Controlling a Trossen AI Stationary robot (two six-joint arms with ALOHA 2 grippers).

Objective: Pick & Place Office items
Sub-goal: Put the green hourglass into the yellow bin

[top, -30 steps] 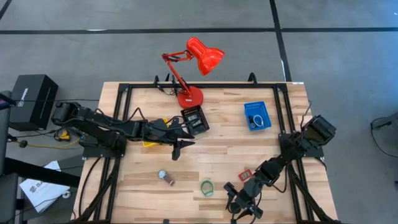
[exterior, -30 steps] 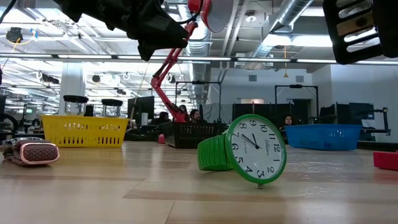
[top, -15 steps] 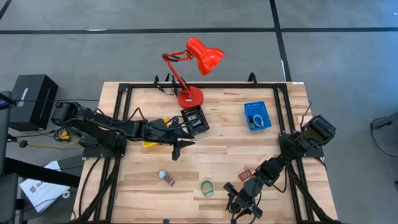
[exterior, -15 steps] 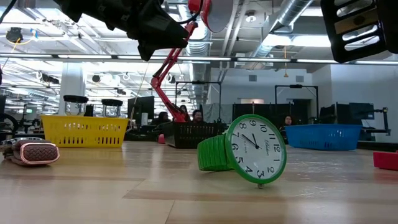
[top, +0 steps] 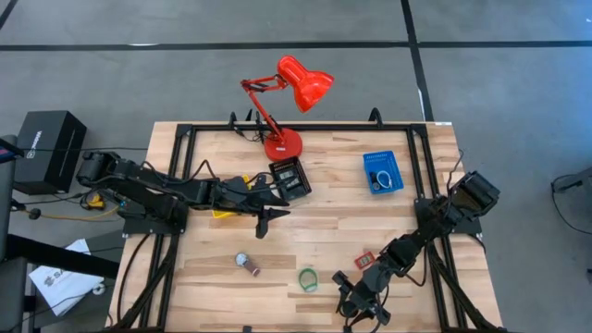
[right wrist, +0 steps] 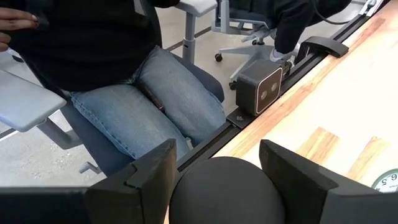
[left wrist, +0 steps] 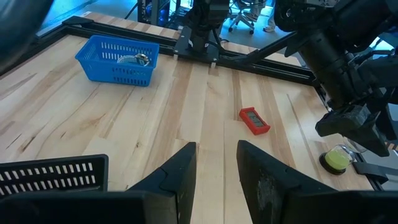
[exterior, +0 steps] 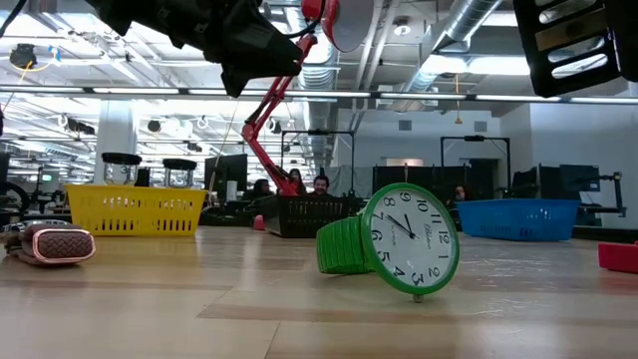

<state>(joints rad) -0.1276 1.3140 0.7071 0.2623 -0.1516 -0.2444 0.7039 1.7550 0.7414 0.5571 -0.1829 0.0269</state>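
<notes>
Right claw narrowed slightly since earlier, fingers straddling sand timer's black round end at worktop near edge. Left claw hovers mid-worktop, fingers slightly parted, empty.

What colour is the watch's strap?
Green, like the rim of the round white-faced watch; the low view shows it best.

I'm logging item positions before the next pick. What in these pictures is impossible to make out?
- Yellow mesh tray: high view, mostly hidden under the left gripper.
- Blue mesh tray, contents: high view, too small; left wrist view, partly screened by its wall.
- Sand timer at the right gripper: right wrist view, cut off by the bottom edge; high view, hidden under the gripper.
</notes>
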